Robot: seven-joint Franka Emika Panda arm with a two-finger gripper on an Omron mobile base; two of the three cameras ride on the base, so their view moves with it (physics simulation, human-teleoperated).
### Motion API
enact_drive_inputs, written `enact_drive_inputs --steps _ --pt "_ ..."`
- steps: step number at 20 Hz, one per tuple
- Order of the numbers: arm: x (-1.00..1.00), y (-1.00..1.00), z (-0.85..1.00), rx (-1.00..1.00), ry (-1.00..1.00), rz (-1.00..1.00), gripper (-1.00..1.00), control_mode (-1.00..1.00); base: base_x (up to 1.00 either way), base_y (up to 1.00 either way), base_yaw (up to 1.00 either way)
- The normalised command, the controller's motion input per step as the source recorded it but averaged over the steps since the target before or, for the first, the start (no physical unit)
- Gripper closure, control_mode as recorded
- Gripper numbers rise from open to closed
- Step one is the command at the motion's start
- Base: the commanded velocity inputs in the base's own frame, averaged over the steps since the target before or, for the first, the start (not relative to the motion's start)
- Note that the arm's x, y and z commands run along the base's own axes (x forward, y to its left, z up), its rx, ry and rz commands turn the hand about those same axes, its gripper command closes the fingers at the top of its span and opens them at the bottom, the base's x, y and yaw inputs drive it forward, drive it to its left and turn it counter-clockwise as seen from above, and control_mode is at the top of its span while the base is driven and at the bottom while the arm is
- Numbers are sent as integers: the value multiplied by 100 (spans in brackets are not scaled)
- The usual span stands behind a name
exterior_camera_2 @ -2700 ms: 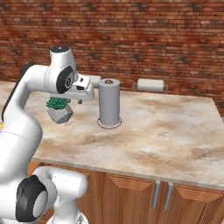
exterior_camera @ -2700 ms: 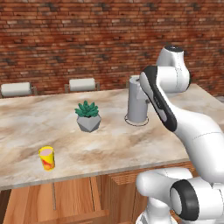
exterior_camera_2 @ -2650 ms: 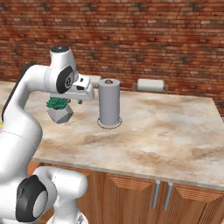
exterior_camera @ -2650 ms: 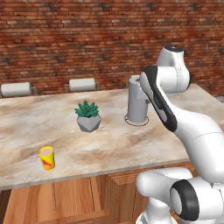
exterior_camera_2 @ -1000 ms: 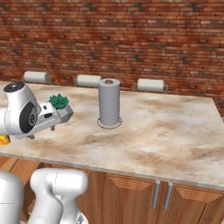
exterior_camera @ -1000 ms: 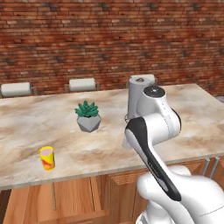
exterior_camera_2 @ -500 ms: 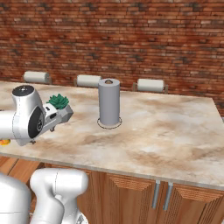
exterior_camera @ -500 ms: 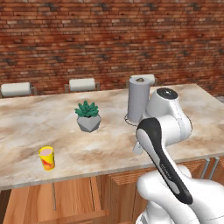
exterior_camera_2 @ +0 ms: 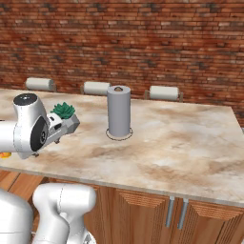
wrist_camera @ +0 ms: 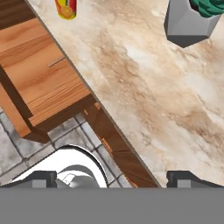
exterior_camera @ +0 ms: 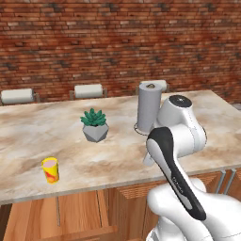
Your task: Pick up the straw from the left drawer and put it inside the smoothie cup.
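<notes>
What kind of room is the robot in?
It looks like a kitchen, a computer-drawn one. There is a marble counter with wooden cabinets underneath, a paper towel roll standing on it, and a small smoothie cup near the edge.

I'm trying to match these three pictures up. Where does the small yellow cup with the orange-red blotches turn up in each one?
Left base view: the small yellow cup stands near the counter's front edge, lower left.
Right base view: just an orange sliver at the far left edge, beside the arm.
Hand view: top edge, left of centre.
Shared landmark: the grey potted plant.
</notes>
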Motion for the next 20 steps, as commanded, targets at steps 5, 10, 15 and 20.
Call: enact_drive_inputs --steps 5,10,15,20 --pt "0 0 0 0 0 0 -100 -100 0 0 0" --pt "0 0 0 0 0 1 -100 -100 0 0 0" --pt "0 0 0 0 0 0 -100 100 -13 0 30" --pt "0 0 0 0 0 0 -100 100 -20 0 53"
